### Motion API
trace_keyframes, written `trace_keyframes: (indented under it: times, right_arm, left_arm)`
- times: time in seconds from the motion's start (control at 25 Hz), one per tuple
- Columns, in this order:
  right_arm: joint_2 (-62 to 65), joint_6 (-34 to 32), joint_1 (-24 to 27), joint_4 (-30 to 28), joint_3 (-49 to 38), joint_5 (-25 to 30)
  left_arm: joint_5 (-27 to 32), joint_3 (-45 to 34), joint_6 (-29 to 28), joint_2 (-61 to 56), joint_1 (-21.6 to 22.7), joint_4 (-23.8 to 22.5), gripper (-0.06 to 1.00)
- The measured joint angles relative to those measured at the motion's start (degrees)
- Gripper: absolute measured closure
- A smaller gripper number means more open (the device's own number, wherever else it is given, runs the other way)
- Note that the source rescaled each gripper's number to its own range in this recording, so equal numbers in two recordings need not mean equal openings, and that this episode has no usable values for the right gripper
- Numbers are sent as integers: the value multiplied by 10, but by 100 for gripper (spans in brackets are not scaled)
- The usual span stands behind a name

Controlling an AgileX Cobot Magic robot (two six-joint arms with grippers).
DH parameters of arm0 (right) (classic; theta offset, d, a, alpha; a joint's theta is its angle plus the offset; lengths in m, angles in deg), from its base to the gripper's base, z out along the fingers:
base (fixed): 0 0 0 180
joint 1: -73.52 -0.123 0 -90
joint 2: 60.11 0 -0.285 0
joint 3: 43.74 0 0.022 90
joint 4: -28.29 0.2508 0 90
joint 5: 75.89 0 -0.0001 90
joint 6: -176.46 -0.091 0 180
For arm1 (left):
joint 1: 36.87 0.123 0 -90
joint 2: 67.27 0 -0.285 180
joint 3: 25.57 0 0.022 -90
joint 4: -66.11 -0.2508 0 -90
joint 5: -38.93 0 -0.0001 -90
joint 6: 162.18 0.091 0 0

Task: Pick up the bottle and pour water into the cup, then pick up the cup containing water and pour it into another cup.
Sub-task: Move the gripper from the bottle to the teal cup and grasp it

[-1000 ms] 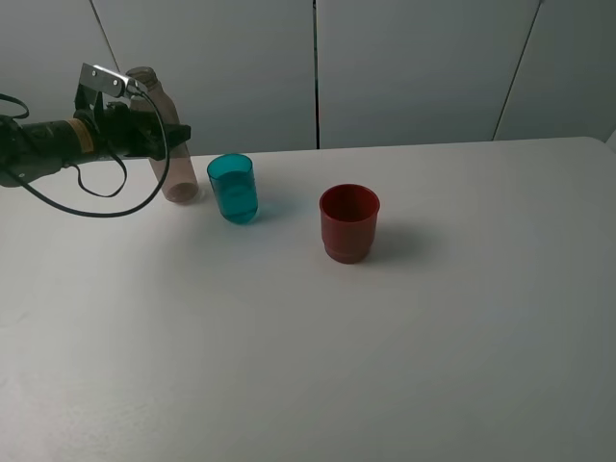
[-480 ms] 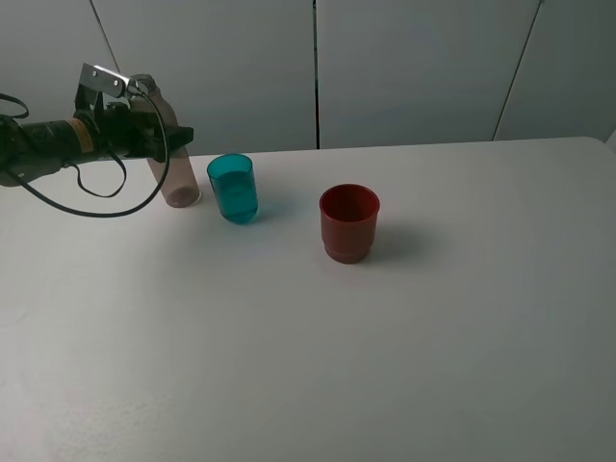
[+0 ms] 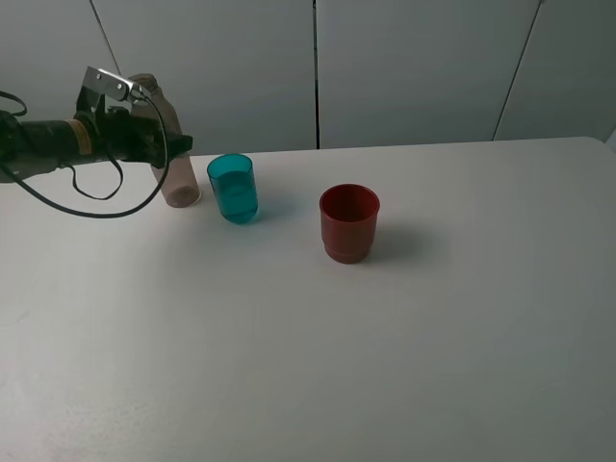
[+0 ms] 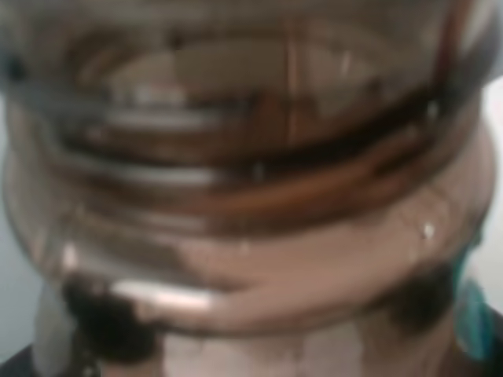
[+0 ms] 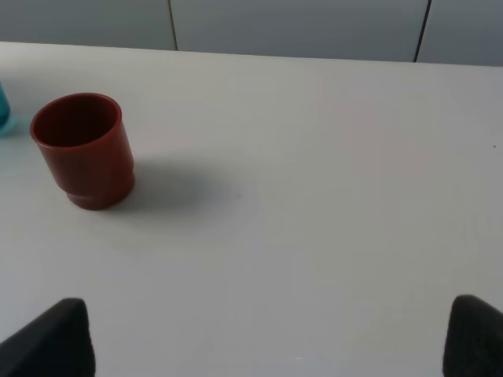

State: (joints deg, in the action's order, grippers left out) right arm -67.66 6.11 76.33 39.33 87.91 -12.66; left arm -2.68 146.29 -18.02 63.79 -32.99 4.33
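Left pincer (image 3: 166,142) sits around the upper body of the bottle (image 3: 179,181); can't tell if it's clamped or loose. Right pincer (image 5: 267,345) is spread wide, holding nothing. The bottle is just beside the cup (image 3: 232,188), on the side away from another cup (image 3: 348,223). Its base looks down on the desk (image 3: 404,366), top pointing straight up. Risk: a weak hold on a tilted bottle, so it slips or topples. A careless swing could knock the cup. Bottle is tall, slim, smoky brown, see-through, with a narrow neck; it's blurred in the left wrist view.
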Motion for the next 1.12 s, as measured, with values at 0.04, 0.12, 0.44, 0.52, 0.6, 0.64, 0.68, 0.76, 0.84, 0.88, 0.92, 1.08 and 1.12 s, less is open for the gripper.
trace_keyframes:
  times: [0.04,0.12,0.44,0.52,0.6,0.64,0.68,0.76,0.84,0.88,0.92,1.08,1.12]
  right_arm:
    - [0,0,0,0,0,0]
    - [0,0,0,0,0,0]
    - [0,0,0,0,0,0]
    - [0,0,0,0,0,0]
    - [0,0,0,0,0,0]
    - [0,0,0,0,0,0]
    - [0,0,0,0,0,0]
    - [0,0,0,0,0,0]
    - [0,0,0,0,0,0]
    - [0,0,0,0,0,0]
    - [0,0,0,0,0,0]
    - [0,0,0,0,0,0]
    - [0,0,0,0,0,0]
  left_arm:
    - [7,-2,-1,-8,0,-1,-4]
    - [24,-9,-6,-24,0,-4,-4]
    - [57,-53,-35,-64,0,-11,-5]
    - [71,-71,-39,-77,0,-12,-5]
    - [79,-88,-40,-89,0,-13,-5]
    - [83,-97,-41,-96,0,-13,-5]
    - [86,-107,-41,-104,0,-13,-5]
    - [94,-122,-42,-119,0,-14,-6]
    - [108,-141,-42,-136,0,-14,-6]
    - [114,-152,-42,-143,0,-14,-6]
    - [118,-160,-42,-150,0,-14,-6]
    - [146,-197,-46,-187,0,-14,-6]
    - [148,-207,-46,-198,0,-14,-6]
